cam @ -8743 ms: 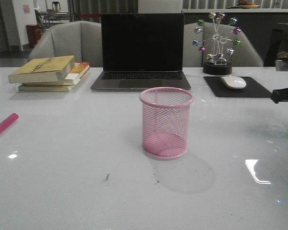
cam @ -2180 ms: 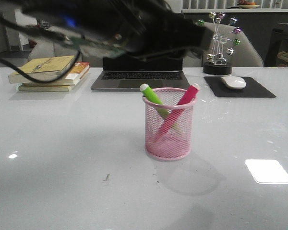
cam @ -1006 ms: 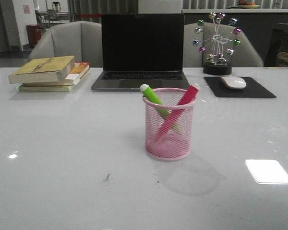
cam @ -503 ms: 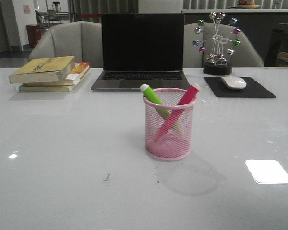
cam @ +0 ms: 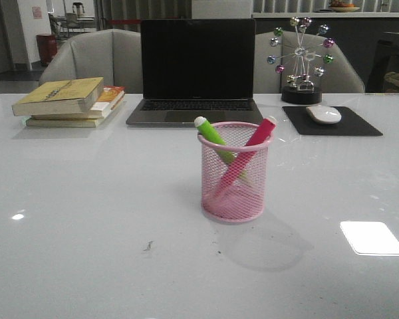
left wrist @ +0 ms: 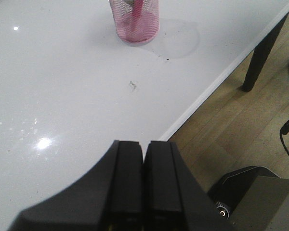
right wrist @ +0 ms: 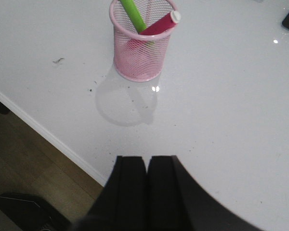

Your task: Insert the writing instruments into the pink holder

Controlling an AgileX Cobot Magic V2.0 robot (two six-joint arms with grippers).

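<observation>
Wrist views alone show the left gripper (left wrist: 143,180) and right gripper (right wrist: 146,185), each pressed together and holding nothing, while mid-frame in the front view the pink mesh holder (cam: 233,171) holds the crossed green marker (cam: 209,131) and magenta marker (cam: 256,137), lower ends blurred behind wire.

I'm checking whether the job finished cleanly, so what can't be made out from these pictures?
- Marker bottoms: in the front view the pink cup mesh blurs where the green marker and pink marker rest.
- Left wrist view: the frame edge cuts off the cup top; the green marker is unseen.
- Both arms: outside the front view.
- Laptop screen: dark, content unreadable.
</observation>
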